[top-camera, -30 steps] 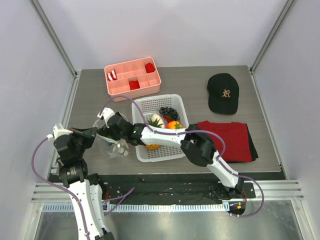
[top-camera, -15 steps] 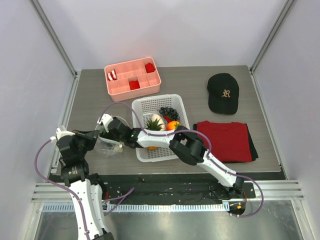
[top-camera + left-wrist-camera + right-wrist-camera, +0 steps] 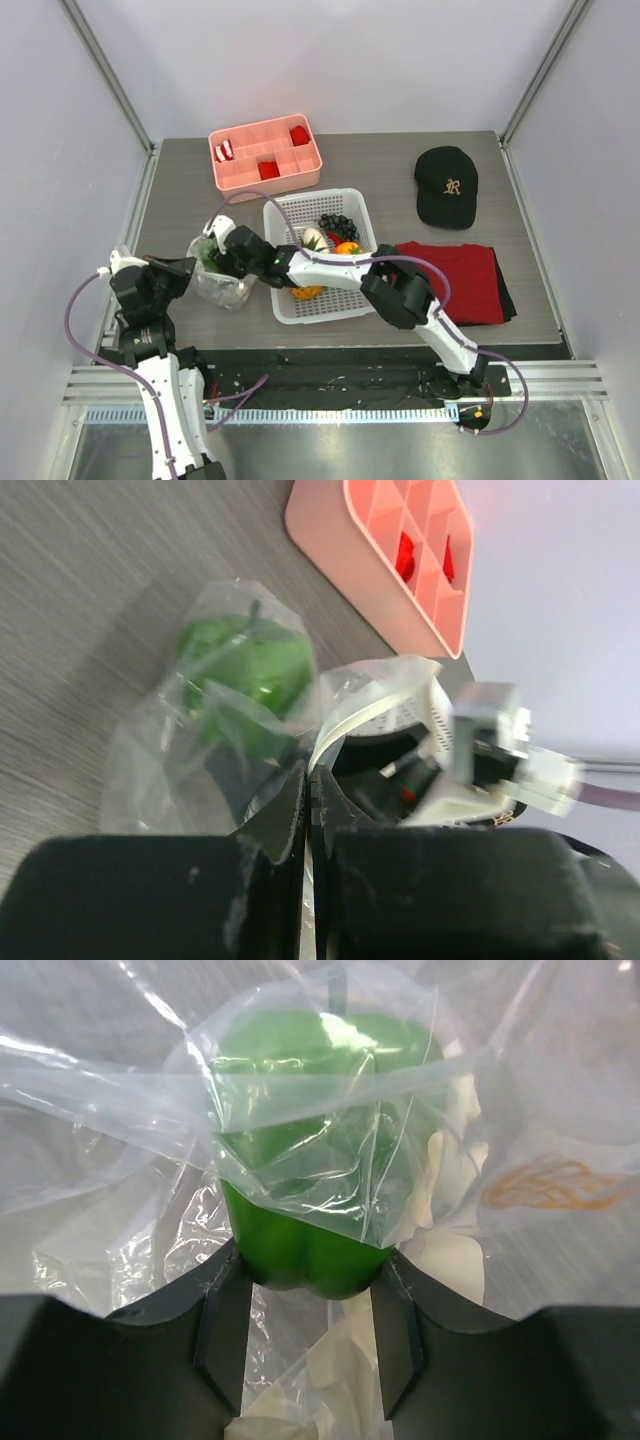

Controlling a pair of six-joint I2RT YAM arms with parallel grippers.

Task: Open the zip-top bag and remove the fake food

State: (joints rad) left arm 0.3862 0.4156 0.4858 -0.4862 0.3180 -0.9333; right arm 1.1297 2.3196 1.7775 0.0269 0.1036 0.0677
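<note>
- Two grippers are meeting at the bag (image 3: 226, 290), which is lying left of centre in the top view, close beside the basket (image 3: 284, 303).
- Left gripper (image 3: 308, 780) is pinching the bag's rim, jaws closed.
- I'm clamping the right gripper (image 3: 310, 1256) on the green pepper (image 3: 320, 1110) at the bag's mouth.

The grey wood-grain table (image 3: 400, 160) carried a pink compartment tray (image 3: 266, 184) at rear left, a white perforated basket (image 3: 284, 304) at centre, a black cap (image 3: 446, 186) at rear right, a red folded cloth (image 3: 462, 282) at front right and the zip-top bag (image 3: 222, 287) at front left.
</note>
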